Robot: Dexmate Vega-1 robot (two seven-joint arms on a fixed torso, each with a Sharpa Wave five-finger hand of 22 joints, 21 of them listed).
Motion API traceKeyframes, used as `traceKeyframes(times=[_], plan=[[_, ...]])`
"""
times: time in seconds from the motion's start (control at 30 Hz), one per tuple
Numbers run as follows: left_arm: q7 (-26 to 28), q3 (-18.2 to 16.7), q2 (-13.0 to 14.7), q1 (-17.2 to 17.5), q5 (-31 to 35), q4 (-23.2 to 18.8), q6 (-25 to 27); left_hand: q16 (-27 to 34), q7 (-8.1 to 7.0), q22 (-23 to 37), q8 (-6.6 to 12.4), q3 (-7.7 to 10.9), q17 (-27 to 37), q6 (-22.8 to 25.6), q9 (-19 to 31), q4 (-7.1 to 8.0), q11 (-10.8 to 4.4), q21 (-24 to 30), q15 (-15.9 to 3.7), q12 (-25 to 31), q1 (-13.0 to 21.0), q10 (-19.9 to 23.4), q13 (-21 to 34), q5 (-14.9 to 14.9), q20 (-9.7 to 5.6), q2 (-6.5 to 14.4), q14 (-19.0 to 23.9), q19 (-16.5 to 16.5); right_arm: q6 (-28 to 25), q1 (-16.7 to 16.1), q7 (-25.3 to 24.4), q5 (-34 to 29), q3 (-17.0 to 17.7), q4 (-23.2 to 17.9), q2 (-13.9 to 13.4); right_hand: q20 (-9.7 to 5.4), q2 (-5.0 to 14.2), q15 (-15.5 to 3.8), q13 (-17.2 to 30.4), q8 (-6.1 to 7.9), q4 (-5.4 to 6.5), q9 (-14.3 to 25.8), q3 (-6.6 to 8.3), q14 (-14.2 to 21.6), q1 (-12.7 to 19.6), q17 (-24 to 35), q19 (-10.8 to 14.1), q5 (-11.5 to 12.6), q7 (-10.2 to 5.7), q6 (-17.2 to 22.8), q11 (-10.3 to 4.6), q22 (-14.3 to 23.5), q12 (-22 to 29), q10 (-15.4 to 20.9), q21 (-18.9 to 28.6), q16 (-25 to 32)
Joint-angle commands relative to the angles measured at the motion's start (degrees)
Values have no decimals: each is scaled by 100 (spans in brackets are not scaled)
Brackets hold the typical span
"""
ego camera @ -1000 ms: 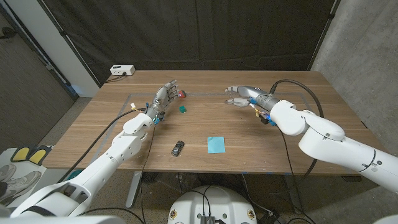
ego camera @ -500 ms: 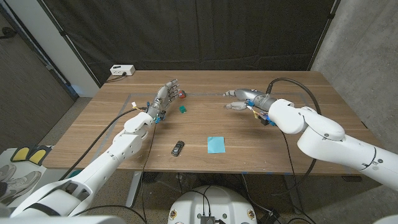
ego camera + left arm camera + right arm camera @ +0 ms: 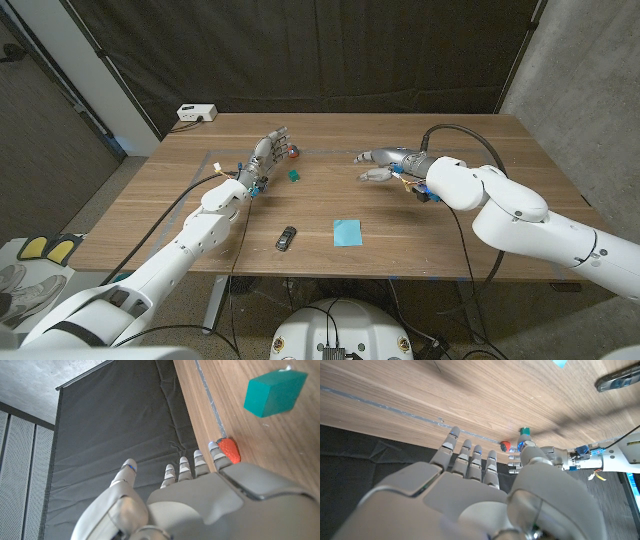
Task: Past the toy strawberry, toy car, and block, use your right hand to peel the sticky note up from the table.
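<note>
The blue sticky note (image 3: 347, 232) lies flat on the wooden table (image 3: 450, 240) toward the near edge, roughly midway between the two arms, with nothing touching it. Just to its left sits the small dark toy car (image 3: 286, 238), a short gap between them. Farther back on the left, the green block (image 3: 295, 175) rests on the wood, and the red toy strawberry (image 3: 293, 152) lies beyond it, right beside the fingertips of the left hand (image 3: 262, 160). That hand holds nothing, its fingers extended and slightly apart, standing upright near the strawberry. The right hand (image 3: 378, 164) hovers over the far middle of the table, well apart from the sticky note, fingers spread and empty, pointing toward the left hand. A white box (image 3: 196, 113) with a cable sits at the table's far left corner.
</note>
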Motion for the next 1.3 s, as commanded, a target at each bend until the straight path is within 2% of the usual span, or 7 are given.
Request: traceKeyframes(times=[0.03,0.23,0.73,0.93,1.13,1.27,1.3], plan=[[4,-2,-35,-26,3,45,-31,14,-20,19,-1,-4,30,51,12,15,10,30,19,39,-6,35,10,8,54,-37,58,15,33,256,538,-143,-212,95,147,8,6,5,33,-16,36,17,30,48,80,22,59,-11,17,-1,19,12,-23,20,6,-3],[34,-17,-4,10,4,-18,-19,14,-23,20,-2,-5,31,57,13,19,9,29,20,35,-14,32,11,9,54,-37,62,15,-48,486,950,-326,-431,135,250,2,66,10,34,-15,41,18,52,55,130,31,74,-12,22,15,29,14,-26,22,5,0],[80,-56,39,100,-23,-140,-24,9,-32,23,-10,-7,34,56,13,31,-9,28,13,30,-33,33,12,10,54,-35,58,12,-183,741,1554,-703,-751,123,420,-22,86,-35,39,-1,-32,19,106,112,366,22,128,-3,34,98,20,13,11,150,-1,-7],[98,-66,64,139,-33,-200,-10,7,-32,26,-16,-9,36,48,13,42,-6,29,12,27,-49,36,12,10,54,-34,57,12,-247,810,1793,-1046,-914,60,477,-94,112,-191,62,37,-75,23,217,403,780,36,230,6,126,277,-15,10,123,496,-4,68],[124,-82,96,198,-45,-284,-1,6,-33,27,-18,-12,38,49,13,53,1,29,20,28,-64,47,12,10,54,-33,56,12,-180,825,1983,-1345,-1018,67,568,-137,31,-299,85,100,-100,27,258,574,1126,62,333,10,93,527,-86,7,211,769,0,109],[140,-90,119,235,-51,-338,9,6,-27,28,-18,-14,39,52,13,59,3,29,17,28,-72,51,13,11,54,-31,56,14,-153,858,2210,-1601,-1104,84,638,-262,-30,-469,98,84,-87,27,283,808,1473,104,613,30,64,587,-166,13,209,831,79,192],[143,-90,128,244,-48,-353,12,5,-29,28,-20,-14,39,50,13,61,5,29,20,28,-74,51,13,11,54,-31,55,14,-152,852,2249,-1653,-1109,87,659,-403,-65,-568,102,67,-61,27,246,955,1613,153,845,26,51,606,-181,30,195,842,164,267]])
